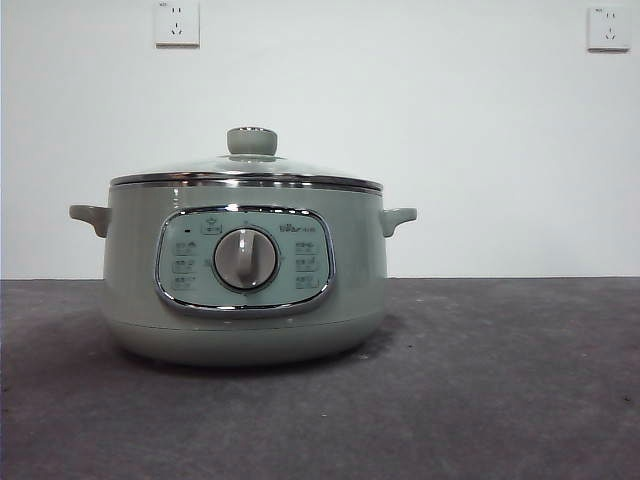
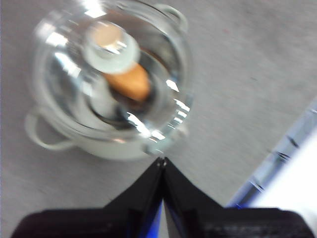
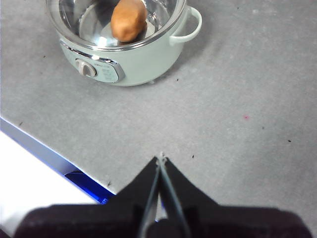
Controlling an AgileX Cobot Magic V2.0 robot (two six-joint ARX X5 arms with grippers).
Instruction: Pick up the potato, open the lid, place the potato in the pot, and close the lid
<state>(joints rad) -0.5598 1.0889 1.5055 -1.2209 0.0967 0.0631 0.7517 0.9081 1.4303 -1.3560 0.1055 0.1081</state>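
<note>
The sage-green pot (image 1: 245, 270) stands on the dark table with its dial facing the front camera. Its clear glass lid (image 1: 246, 170) rests closed on the rim, green knob (image 1: 252, 141) on top. Through the glass, the orange-brown potato (image 2: 130, 82) lies inside the pot (image 2: 106, 144), also seen in the right wrist view as the potato (image 3: 129, 20) in the pot (image 3: 138, 64). My left gripper (image 2: 162, 161) is shut and empty, above and clear of the lid (image 2: 111, 74). My right gripper (image 3: 161, 158) is shut and empty, well away from the pot over the grey table.
The table's edge (image 3: 54, 153) with a blue strip runs near the right gripper, and the same kind of edge (image 2: 277, 163) shows by the left one. Two wall sockets (image 1: 177, 22) sit high on the white wall behind.
</note>
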